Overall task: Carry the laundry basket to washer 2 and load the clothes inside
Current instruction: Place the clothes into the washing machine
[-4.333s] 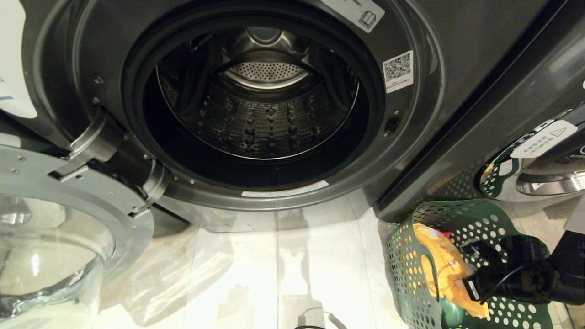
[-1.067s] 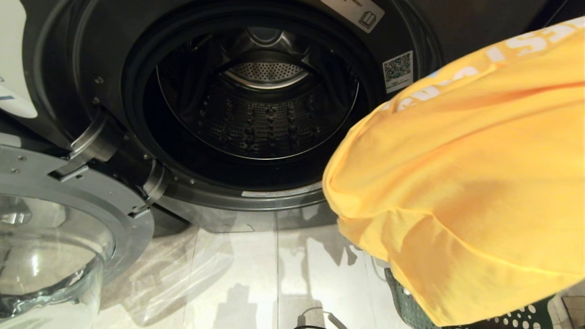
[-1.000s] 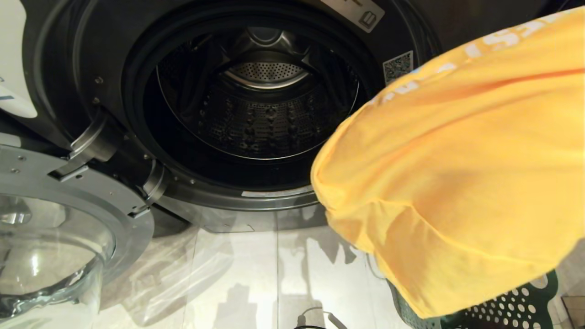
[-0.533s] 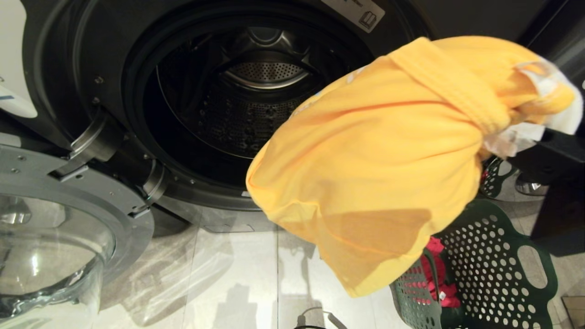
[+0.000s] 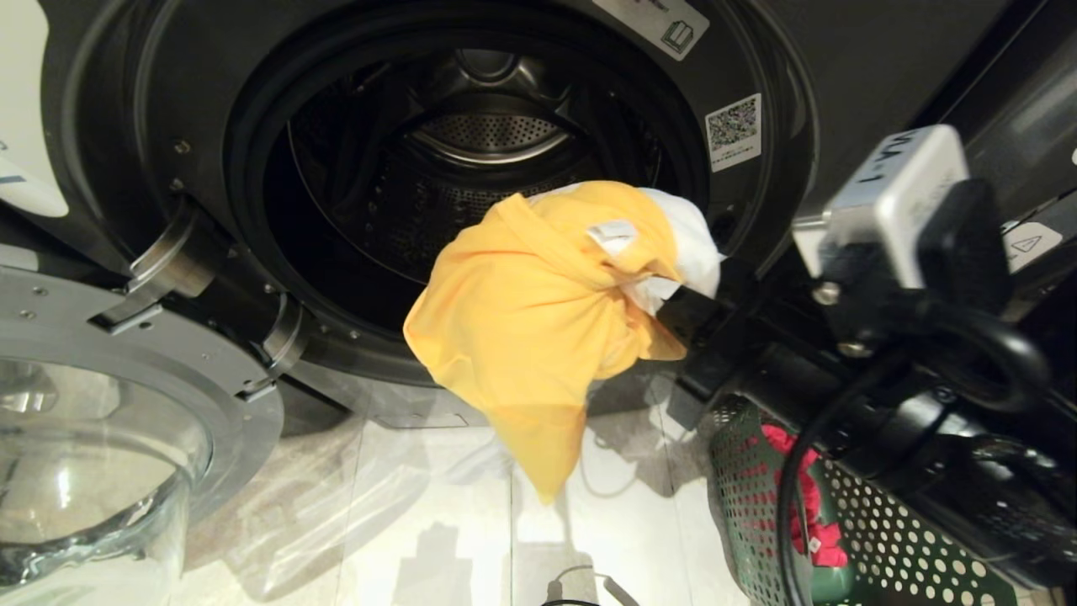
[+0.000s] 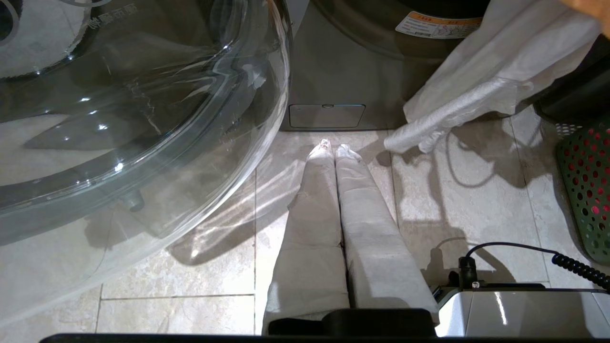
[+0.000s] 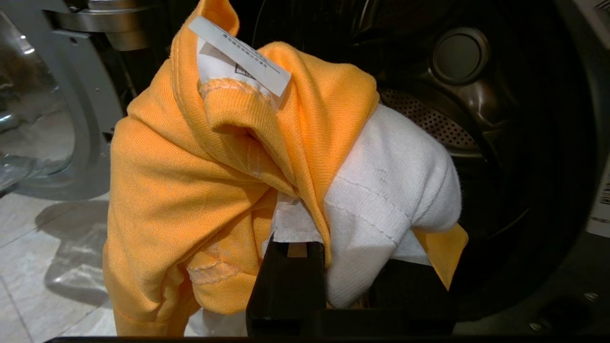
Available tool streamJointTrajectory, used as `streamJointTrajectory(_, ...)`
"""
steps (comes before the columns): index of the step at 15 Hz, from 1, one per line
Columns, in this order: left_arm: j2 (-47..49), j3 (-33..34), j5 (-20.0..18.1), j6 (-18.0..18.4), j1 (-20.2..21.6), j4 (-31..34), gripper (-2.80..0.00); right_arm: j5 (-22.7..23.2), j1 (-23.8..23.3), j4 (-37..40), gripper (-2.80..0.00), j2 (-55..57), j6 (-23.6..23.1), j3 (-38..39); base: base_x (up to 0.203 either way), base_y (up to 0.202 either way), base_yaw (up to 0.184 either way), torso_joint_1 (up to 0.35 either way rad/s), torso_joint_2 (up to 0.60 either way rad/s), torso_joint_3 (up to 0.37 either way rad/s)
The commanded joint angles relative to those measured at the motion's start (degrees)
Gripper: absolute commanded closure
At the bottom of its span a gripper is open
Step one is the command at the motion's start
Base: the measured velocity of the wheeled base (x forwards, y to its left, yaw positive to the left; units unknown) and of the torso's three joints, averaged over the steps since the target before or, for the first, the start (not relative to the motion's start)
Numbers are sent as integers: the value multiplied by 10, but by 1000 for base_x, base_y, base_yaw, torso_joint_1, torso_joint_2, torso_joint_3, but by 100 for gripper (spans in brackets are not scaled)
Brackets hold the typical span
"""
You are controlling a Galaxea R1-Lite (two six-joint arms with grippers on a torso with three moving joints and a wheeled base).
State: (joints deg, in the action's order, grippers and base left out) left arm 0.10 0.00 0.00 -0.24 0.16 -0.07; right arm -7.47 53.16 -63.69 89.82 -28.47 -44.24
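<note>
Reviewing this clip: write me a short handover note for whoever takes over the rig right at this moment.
Right gripper: shut on a bundle of a yellow shirt and a white garment, held up at the mouth of the open washer; the shirt's tail hangs below the rim, not inside.
Left gripper: shut, empty, parked low above the floor tiles by the open glass door.
Laundry basket: on the floor at the washer's right, a red garment in it.
Done: basket delivered, door open, first bundle lifted.
Left: push the bundle into the drum, release, then fetch the red garment.
</note>
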Motion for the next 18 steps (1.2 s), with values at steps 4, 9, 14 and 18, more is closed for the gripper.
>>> streamJointTrajectory(4,0,0,0,0,0,0,0,-23,-2,-54,0,172,2,-163,0,0,0,0,0,0)
streamJointTrajectory(9,0,0,0,0,0,0,0,-54,-22,-27,0,283,6,-306,0,0,0,0,0,0)
streamJointTrajectory(14,0,0,0,0,0,0,0,-93,-63,-25,0,382,5,-487,0,0,0,0,0,0)
streamJointTrajectory(18,0,0,0,0,0,0,0,-97,-90,-24,0,433,5,-594,0,0,0,0,0,0)
